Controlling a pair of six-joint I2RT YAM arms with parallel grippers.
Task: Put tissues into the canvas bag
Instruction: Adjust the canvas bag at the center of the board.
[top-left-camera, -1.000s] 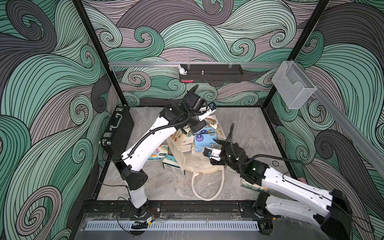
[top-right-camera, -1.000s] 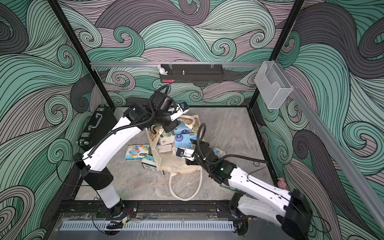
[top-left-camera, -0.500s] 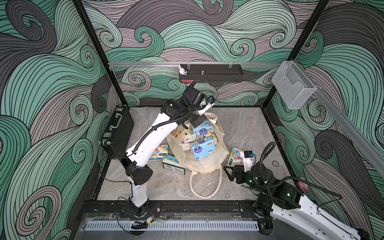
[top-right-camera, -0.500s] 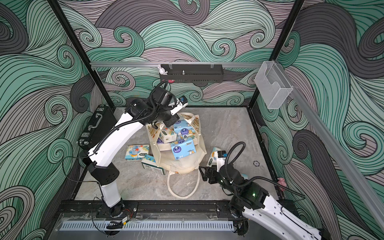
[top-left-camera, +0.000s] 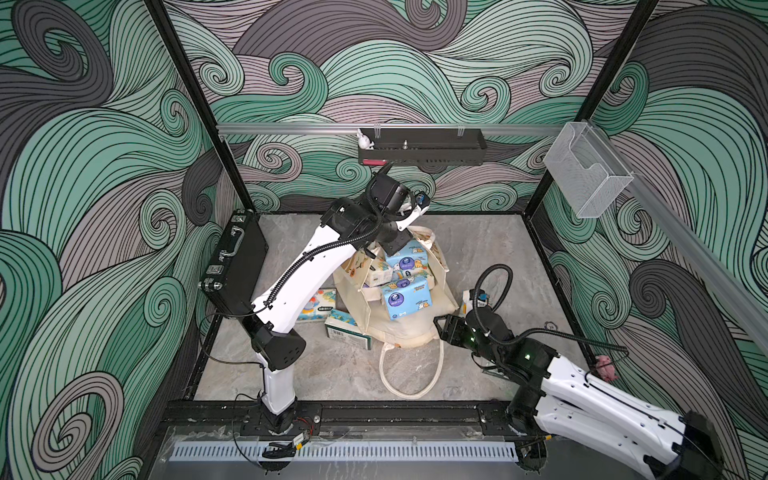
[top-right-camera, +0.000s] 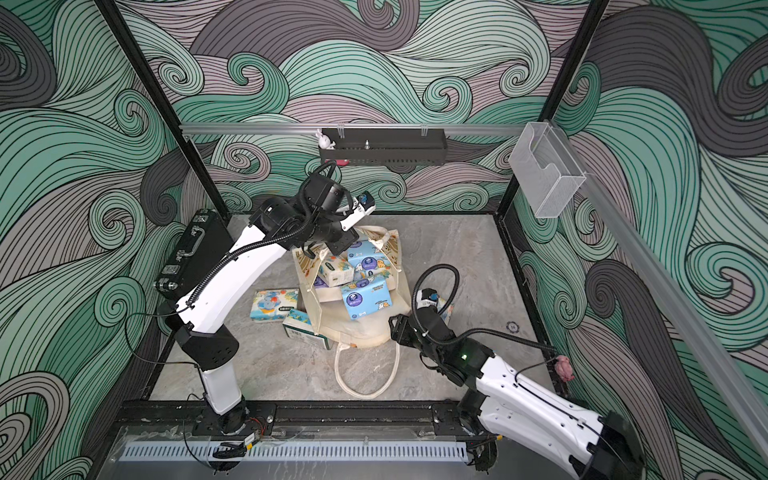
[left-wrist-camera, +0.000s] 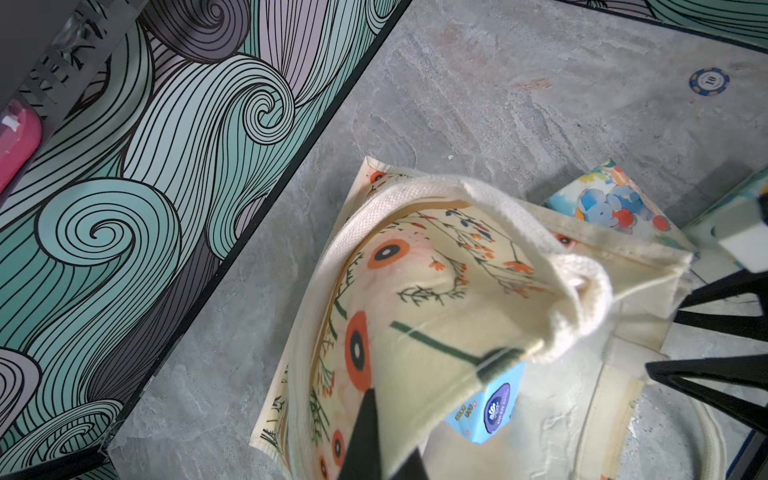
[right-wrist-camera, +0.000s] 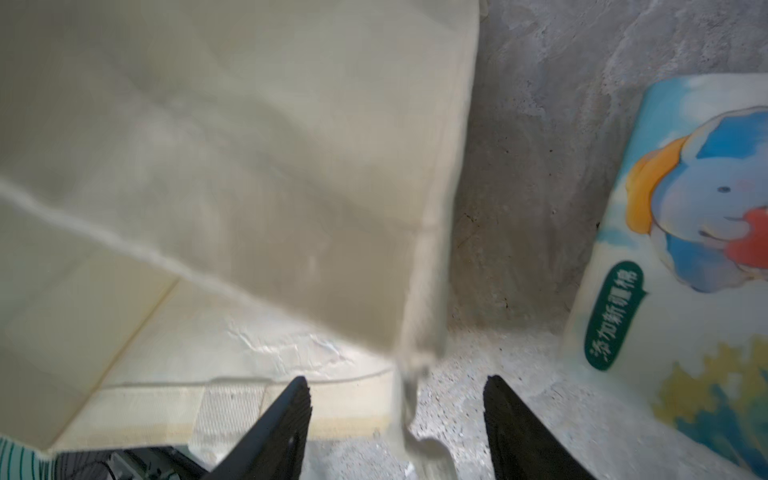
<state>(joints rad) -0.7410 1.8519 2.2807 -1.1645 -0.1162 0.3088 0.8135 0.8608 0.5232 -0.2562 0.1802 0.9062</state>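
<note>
left claw (top-left-camera: 388, 248) — clamped on bag (top-left-camera: 415, 328) rim, mid-frame | right claw (right-wrist-camera: 397, 380) — stood open at bag's lower-right corner | packs (top-left-camera: 405, 299) lay inside bag

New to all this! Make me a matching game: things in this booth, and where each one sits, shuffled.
1 black briefcase
2 blue poker chip
3 clear plastic bin
4 light blue cartoon tissue pack

a in the mouth of the canvas bag
b standing against the side wall
c hung on the wall rail
d flat on the floor

Pairs: 1-b, 2-d, 3-c, 4-a
</note>
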